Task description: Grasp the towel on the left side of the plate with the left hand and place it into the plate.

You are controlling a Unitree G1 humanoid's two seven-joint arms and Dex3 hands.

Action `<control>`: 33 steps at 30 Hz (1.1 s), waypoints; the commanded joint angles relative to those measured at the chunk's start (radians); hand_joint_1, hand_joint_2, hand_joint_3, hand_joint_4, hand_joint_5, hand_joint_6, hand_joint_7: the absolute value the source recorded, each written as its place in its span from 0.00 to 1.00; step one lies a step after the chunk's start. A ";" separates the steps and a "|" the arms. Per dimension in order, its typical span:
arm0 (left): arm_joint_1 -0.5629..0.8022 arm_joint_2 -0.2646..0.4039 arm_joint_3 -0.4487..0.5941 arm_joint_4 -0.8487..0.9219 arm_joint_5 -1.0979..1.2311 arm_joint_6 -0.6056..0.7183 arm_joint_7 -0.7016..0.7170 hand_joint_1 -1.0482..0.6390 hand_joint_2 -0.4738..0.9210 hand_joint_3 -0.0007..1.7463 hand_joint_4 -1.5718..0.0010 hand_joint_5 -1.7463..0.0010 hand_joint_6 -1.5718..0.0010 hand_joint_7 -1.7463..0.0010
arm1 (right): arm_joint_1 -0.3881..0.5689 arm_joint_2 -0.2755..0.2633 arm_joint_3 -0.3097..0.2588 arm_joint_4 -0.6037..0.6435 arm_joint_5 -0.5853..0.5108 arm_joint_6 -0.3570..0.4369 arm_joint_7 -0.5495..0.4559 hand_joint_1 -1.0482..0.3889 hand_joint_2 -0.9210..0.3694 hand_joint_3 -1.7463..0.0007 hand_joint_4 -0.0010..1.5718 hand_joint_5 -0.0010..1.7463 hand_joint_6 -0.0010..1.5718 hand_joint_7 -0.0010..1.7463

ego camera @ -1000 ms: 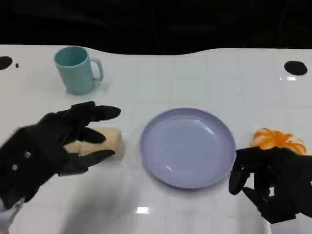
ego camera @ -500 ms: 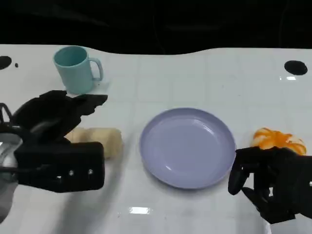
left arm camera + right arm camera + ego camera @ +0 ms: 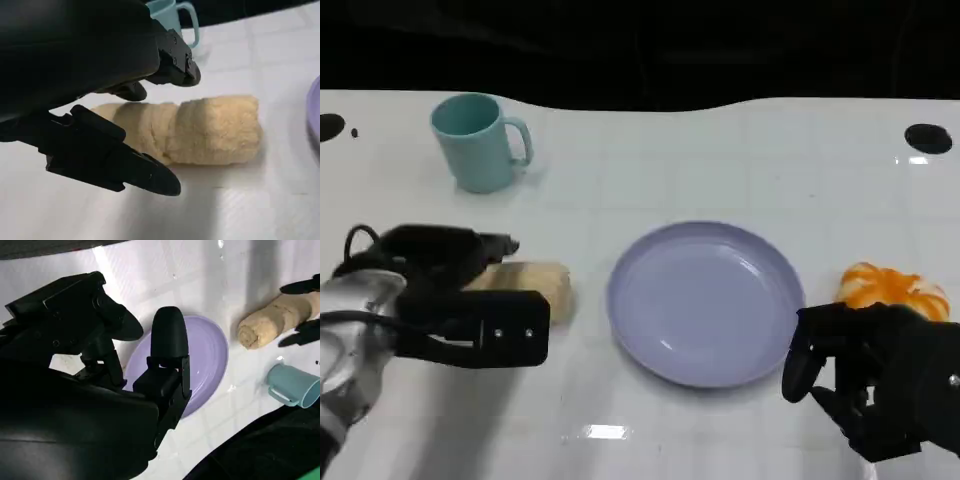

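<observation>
A rolled beige towel (image 3: 528, 285) lies on the white table just left of the lavender plate (image 3: 705, 300). My left hand (image 3: 450, 300) is low over the towel's left end. In the left wrist view the fingers (image 3: 172, 67) reach along the far side of the towel (image 3: 205, 130) and the thumb along its near side, with gaps between them and the cloth. It holds nothing. My right hand (image 3: 880, 385) hangs above the table at the plate's right, its fingers loosely bent and holding nothing. The right wrist view shows the plate (image 3: 207, 352) and the towel (image 3: 267, 322) beyond my right hand (image 3: 100, 390).
A teal cup (image 3: 478, 140) stands at the back left, beyond the towel. An orange peeled-fruit-like object (image 3: 890, 285) lies right of the plate, just beyond my right hand. The table's far edge meets a dark background.
My left hand has turned at the wrist and dropped lower, from fingers spread above the towel to fingers lying along both sides of its left end. The right hand has hardly moved.
</observation>
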 commanded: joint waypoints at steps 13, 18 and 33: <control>-0.133 -0.110 -0.052 0.431 0.029 -0.171 0.414 0.53 0.99 0.02 0.45 0.26 0.22 0.95 | -0.006 -0.014 -0.004 -0.018 -0.007 0.017 -0.002 0.71 0.28 0.38 0.46 1.00 0.45 0.80; -0.132 -0.100 -0.065 0.465 0.044 -0.245 0.565 0.51 0.98 0.13 0.41 0.01 0.46 0.27 | -0.006 -0.010 -0.006 -0.005 0.001 0.005 -0.002 0.72 0.28 0.38 0.46 0.99 0.44 0.80; -0.130 -0.127 0.014 0.253 -0.009 -0.111 0.507 0.50 0.83 0.37 0.46 0.00 0.62 0.08 | -0.008 0.009 -0.012 0.022 0.012 -0.008 -0.016 0.72 0.27 0.39 0.46 1.00 0.45 0.81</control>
